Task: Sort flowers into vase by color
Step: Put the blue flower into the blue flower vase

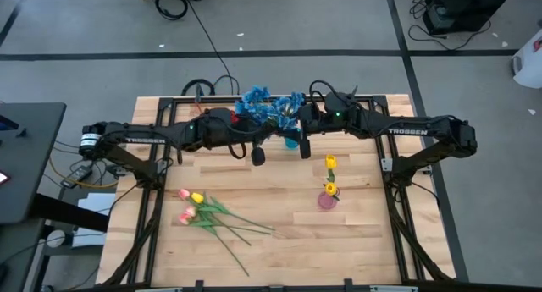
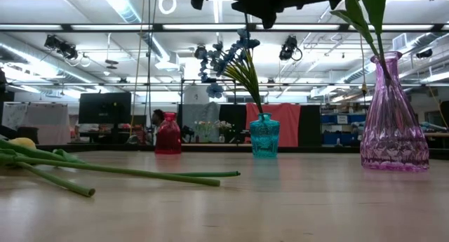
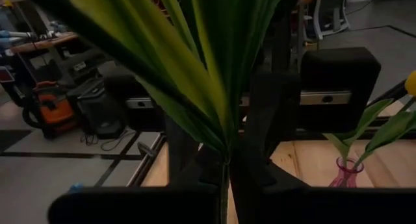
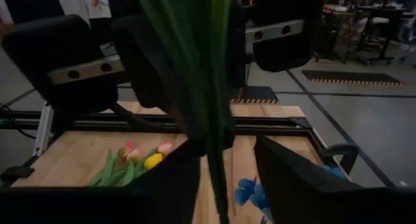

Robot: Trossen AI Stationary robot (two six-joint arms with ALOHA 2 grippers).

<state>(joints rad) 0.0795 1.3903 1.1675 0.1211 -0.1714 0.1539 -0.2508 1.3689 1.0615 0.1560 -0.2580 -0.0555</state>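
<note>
Both arms reach in from the table's sides and meet near the middle of its far edge, where the blue flower spray (image 1: 271, 108) rises from the teal vase (image 2: 264, 135). The left gripper (image 1: 257, 156) has its fingers pressed together on the green stem of another flower, held in the air above the spray, as the left wrist view shows. The right gripper (image 1: 304, 148) is just beside it, its fingers (image 4: 296, 178) spread apart on either side of the same stem without pinching it. The two grippers crowd that stretch of the far edge, with little room between them.

The wooden table (image 1: 279, 241) is light planking inside a black frame. Its near edge and near right corner lie bare. Toward the near left corner lies a loose heap of pink tulips (image 1: 186, 214) and a yellow tulip (image 1: 197, 196), with long green stems (image 1: 237, 233) trailing toward the middle of the near edge. Right of centre stands the pink glass vase (image 1: 327, 200) with two yellow tulips (image 1: 330, 174) in it, well apart from the heap. A red vase (image 2: 168, 135) stands near the far edge, left of the teal one in the low view.

Beyond the table is grey floor with dark tape lines, cables (image 1: 203, 25) and a black desk (image 1: 25, 157) at the left. The low view shows a workshop with ceiling lights.
</note>
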